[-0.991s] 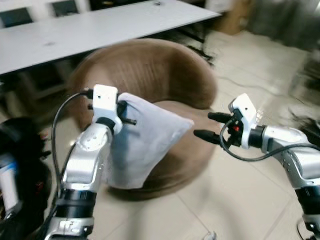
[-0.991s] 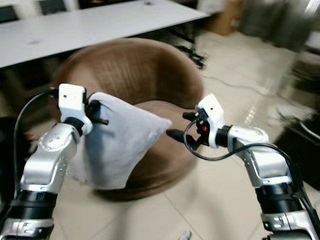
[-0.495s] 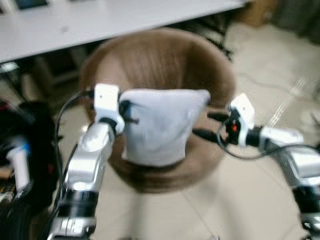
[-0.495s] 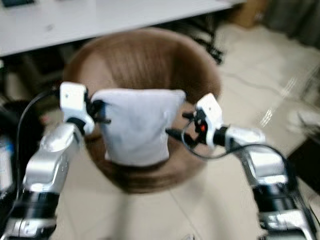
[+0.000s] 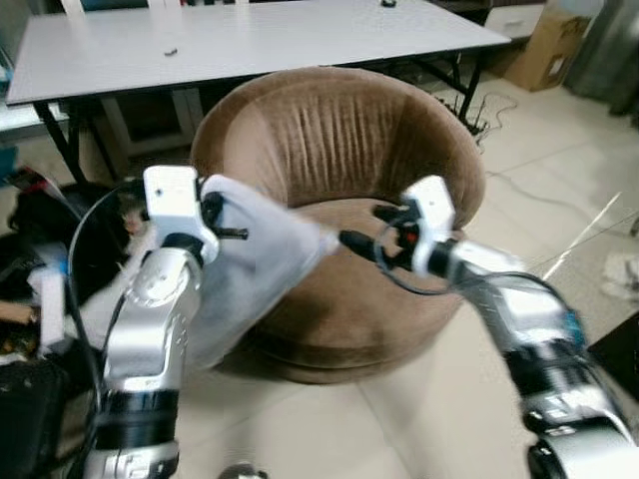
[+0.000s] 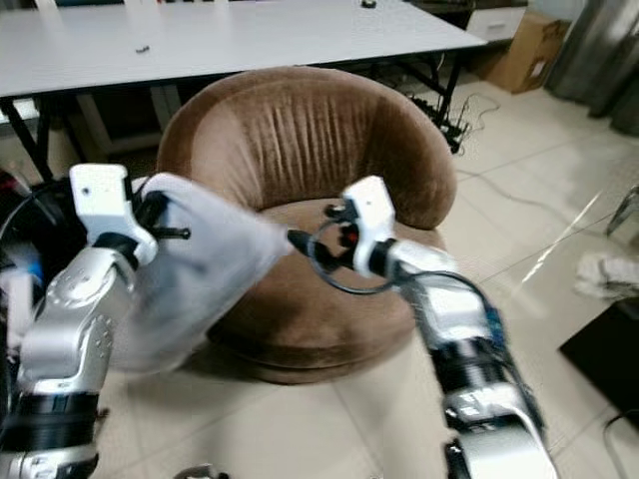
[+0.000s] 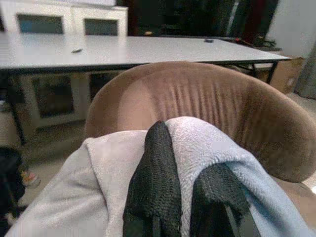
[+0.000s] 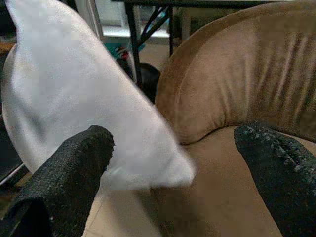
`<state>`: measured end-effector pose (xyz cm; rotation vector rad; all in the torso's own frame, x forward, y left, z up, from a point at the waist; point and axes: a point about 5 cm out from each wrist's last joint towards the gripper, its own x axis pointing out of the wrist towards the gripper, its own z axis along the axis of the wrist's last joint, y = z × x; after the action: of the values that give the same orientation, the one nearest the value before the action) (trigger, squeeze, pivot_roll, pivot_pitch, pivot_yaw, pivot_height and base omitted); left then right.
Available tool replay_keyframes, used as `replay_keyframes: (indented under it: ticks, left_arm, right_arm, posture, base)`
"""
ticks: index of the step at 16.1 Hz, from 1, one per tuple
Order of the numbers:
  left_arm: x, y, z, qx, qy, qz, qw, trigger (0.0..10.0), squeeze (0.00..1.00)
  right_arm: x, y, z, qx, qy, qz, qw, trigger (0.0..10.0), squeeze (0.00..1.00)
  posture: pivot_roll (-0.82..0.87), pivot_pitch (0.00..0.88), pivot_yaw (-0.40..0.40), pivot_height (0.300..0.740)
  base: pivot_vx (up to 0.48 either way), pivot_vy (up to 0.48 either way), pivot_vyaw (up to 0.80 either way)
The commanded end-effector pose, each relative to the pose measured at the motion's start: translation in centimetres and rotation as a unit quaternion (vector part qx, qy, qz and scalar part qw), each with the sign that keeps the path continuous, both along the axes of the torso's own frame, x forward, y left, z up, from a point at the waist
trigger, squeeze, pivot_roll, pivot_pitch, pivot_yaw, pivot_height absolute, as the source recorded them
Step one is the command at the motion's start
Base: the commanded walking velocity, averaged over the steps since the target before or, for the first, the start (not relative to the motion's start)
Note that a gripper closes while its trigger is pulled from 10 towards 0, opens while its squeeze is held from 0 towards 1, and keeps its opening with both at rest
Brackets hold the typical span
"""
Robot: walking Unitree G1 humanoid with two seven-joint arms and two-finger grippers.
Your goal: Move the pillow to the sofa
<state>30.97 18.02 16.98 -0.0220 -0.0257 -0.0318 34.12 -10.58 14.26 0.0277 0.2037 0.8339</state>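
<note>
From the left eye, a round brown sofa (image 5: 344,200) stands on a pale tiled floor (image 5: 439,419), with a long white table (image 5: 250,40) behind it and a cardboard box (image 5: 551,52) off to the far right. The left gripper (image 5: 232,222) is raised in front of the sofa's left side, its fingers pinched on the upper edge of a pale grey pillow (image 5: 250,274), which hangs in the air over the sofa's front left rim, one corner pointing toward the seat. The right gripper (image 5: 361,232) reaches in from the right above the seat, its two black fingers spread apart and holding nothing, their tips near the pillow's corner; whether they touch it cannot be told. The right eye gives the same layout: the pillow (image 6: 190,269) dangles from the left gripper (image 6: 160,225), the right gripper (image 6: 312,232) sits just beside its corner, and the sofa (image 6: 310,180) is behind them. In the left wrist view, two black fingers (image 7: 158,182) are closed tight on a fold of the pillow (image 7: 89,187), with the sofa's curved back (image 7: 197,98) and the table (image 7: 98,49) beyond. In the right wrist view, the fingers (image 8: 69,168) stand wide apart, the pillow (image 8: 74,89) hangs blurred between them, and the sofa (image 8: 237,89) is behind it.
</note>
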Motion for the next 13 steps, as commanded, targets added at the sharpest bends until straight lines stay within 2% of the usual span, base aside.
replay_keyframes:
  ticks: [1, 3, 6, 8, 9, 13]
  left_arm:
    - [-0.2, -0.3, 1.0, -0.001, -0.02, -0.002, 1.0, 10.0, 0.0]
    - [-0.8, 0.0, 0.5, -0.004, -0.018, 0.016, 1.0, 10.0, 0.0]
    - [-1.4, 0.0, 0.1, 0.002, -0.011, 0.02, 1.0, 10.0, 0.0]
    - [-1.3, -0.1, 0.1, 0.01, -0.007, 0.01, 1.0, 10.0, 0.0]
    - [-0.9, -0.4, 0.6, 0.018, -0.01, -0.006, 1.0, 10.0, 0.0]
    - [0.4, -1.0, 1.2, 0.028, -0.01, -0.044, 0.999, 10.0, 0.0]
  right_arm:
    - [0.3, 0.2, 0.1, -0.008, -0.01, 0.0, 1.0, 10.0, 0.0]
    - [0.7, 2.1, 0.0, 0.007, -0.003, 0.02, 1.0, 10.0, 0.0]
    - [1.1, 2.5, 0.3, 0.005, -0.011, 0.036, 0.999, 10.0, 0.0]
    - [1.3, 1.9, 0.7, 0.005, -0.023, 0.033, 0.999, 10.0, 0.0]
    - [1.3, 1.0, 1.0, 0.003, -0.035, 0.027, 0.999, 10.0, 0.0]
    - [1.4, 0.1, 0.2, -0.013, -0.045, 0.002, 0.999, 10.0, 0.0]
  posture:
    - [0.12, 0.0, -0.091, 0.74]
    - [0.19, 0.0, -0.135, 0.74]
    - [0.19, 0.0, -0.133, 0.74]
    - [0.16, 0.0, -0.114, 0.74]
    - [0.14, 0.0, -0.083, 0.74]
    - [0.07, 0.0, 0.011, 0.74]
  base:
    - [0.0, 0.0, 0.0]
    - [0.0, 0.0, 0.0]
    - [0.0, 0.0, 0.0]
    - [0.0, 0.0, 0.0]
    - [0.0, 0.0, 0.0]
    - [0.0, 0.0, 0.0]
